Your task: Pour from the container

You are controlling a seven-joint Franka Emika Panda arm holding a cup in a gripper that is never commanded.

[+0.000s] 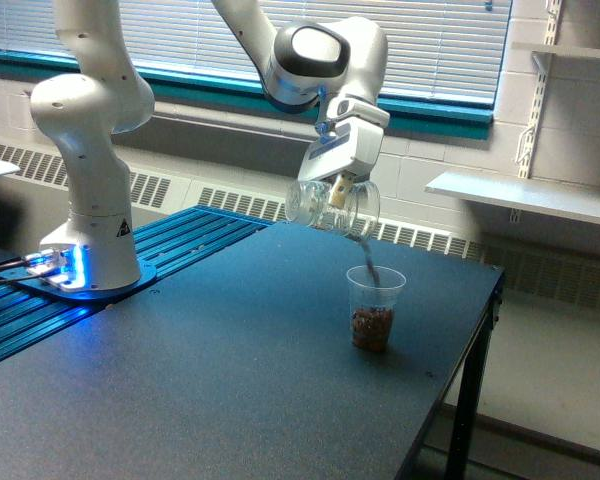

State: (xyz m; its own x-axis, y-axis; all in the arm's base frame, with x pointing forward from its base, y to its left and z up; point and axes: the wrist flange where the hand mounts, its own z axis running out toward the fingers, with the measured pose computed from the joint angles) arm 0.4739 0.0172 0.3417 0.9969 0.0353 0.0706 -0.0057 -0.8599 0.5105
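Spillage worries us — pincer (338,190) clamped on the tilted container (332,208), its stream entering the narrow ribbed cup (374,308) — drift scatters bits.

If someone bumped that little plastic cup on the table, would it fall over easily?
Probably fairly easily. The ribbed plastic cup looks thin and light, and it narrows toward its base, so it may tip. The brown bits filling its lower part likely steady it a little. It would probably slide or topple on the dark table rather than break.
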